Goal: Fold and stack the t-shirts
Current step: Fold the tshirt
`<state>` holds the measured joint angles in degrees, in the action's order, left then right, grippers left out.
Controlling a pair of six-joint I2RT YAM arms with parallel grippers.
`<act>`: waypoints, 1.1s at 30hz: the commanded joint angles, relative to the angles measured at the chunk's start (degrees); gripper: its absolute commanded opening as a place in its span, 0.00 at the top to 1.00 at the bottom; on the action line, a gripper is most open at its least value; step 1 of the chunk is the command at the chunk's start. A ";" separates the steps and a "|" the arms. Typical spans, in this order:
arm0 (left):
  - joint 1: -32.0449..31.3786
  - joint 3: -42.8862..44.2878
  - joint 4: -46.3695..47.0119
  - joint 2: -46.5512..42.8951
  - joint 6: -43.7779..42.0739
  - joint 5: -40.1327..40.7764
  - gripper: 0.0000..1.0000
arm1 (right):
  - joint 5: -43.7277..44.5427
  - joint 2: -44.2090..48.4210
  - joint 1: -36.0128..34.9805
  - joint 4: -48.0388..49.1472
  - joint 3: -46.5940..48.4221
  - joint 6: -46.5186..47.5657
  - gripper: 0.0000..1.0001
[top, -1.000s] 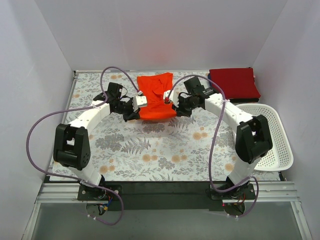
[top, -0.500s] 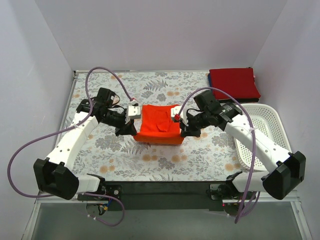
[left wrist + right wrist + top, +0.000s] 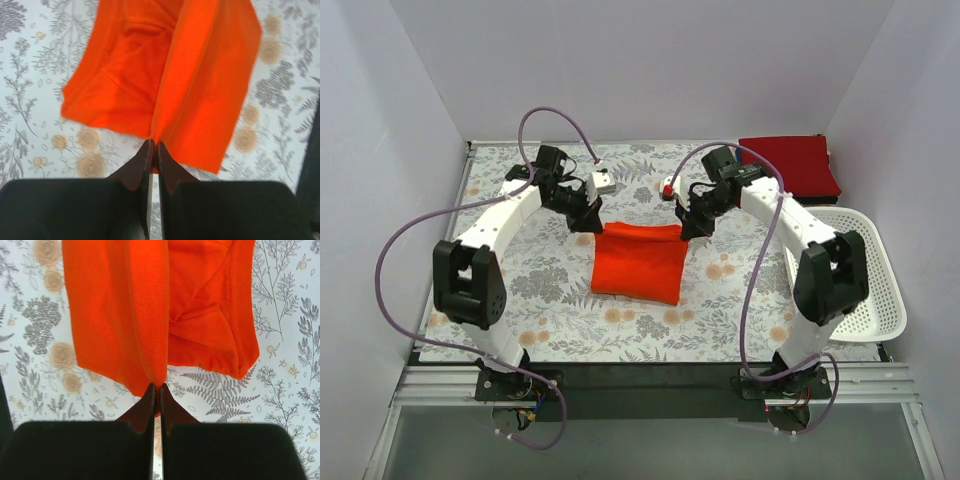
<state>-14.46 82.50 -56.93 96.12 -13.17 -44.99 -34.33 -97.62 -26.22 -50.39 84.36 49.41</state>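
Note:
The bright orange-red t-shirt [image 3: 638, 262] hangs folded between my two grippers above the floral cloth, its lower part resting toward the near side. My left gripper [image 3: 594, 226] is shut on the shirt's left top corner [image 3: 153, 142]. My right gripper [image 3: 686, 231] is shut on the right top corner [image 3: 157, 384]. In both wrist views the shirt [image 3: 165, 75] [image 3: 150, 310] hangs in two layers from the pinched jaws. The folded crimson t-shirt [image 3: 788, 166] lies at the far right corner, on top of a black one whose edge [image 3: 832, 194] just shows.
The floral-patterned cloth [image 3: 520, 290] covers the table. A white perforated basket [image 3: 865, 270] stands at the right edge. Grey walls close in the left, back and right sides. Purple cables loop over both arms.
Both grippers, still holding the orange-red shirt, swung toward the near side and then back up and away, so the shirt now hangs folded lower on the table than one second ago.

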 commanded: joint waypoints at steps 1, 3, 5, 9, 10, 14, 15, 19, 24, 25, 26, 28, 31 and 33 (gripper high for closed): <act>1.01 4.33 9.62 5.19 3.67 1.49 1.00 | -1.36 -4.49 2.31 -0.50 5.10 3.85 0.99; 1.27 6.62 11.39 8.55 4.29 2.10 1.00 | -1.27 -8.43 3.10 -0.41 6.78 4.64 0.99; 1.36 8.63 14.29 13.12 5.17 2.98 1.00 | -0.83 -11.52 3.63 -0.32 9.85 5.17 0.99; 1.54 11.89 13.59 20.94 4.73 3.59 1.00 | 0.14 -21.52 4.24 -0.23 16.18 5.00 0.99; 1.63 11.81 14.03 21.91 4.91 3.94 1.00 | 0.31 -23.03 4.33 -0.15 17.84 4.39 0.99; 1.71 10.23 16.84 25.52 4.91 6.58 1.00 | -0.04 -29.37 4.51 -0.06 23.30 2.10 0.99; 1.71 10.14 17.72 26.39 5.60 7.37 1.00 | -0.13 -30.94 4.42 -0.06 23.83 1.66 0.99; 1.71 9.79 16.76 27.20 5.61 6.33 1.00 | 0.14 -32.45 4.33 0.20 20.95 0.60 0.99; 1.36 4.96 12.73 23.07 3.59 3.25 1.00 | 0.58 -28.68 3.81 2.05 12.69 1.39 0.99; 1.10 2.17 12.02 21.06 3.76 2.20 1.00 | 0.40 -27.89 3.28 2.49 9.80 1.57 0.99; 1.01 0.83 11.14 19.91 3.68 1.41 1.00 | 0.05 -25.88 2.93 2.84 8.12 1.57 0.99; 0.31 -2.68 9.12 15.62 2.98 0.26 1.00 | -0.65 -23.68 1.79 3.54 3.39 1.66 0.99; -0.83 -9.36 8.85 10.60 2.45 -0.45 1.00 | -2.05 -19.11 0.73 3.81 -1.02 1.39 0.99; -0.84 -10.51 7.89 7.69 3.06 -1.06 1.00 | -3.20 -15.78 0.38 3.46 -3.40 0.08 0.99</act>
<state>-14.85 73.10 -46.44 110.39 -9.17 -43.81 -36.36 -117.86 -25.04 -44.66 83.92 50.65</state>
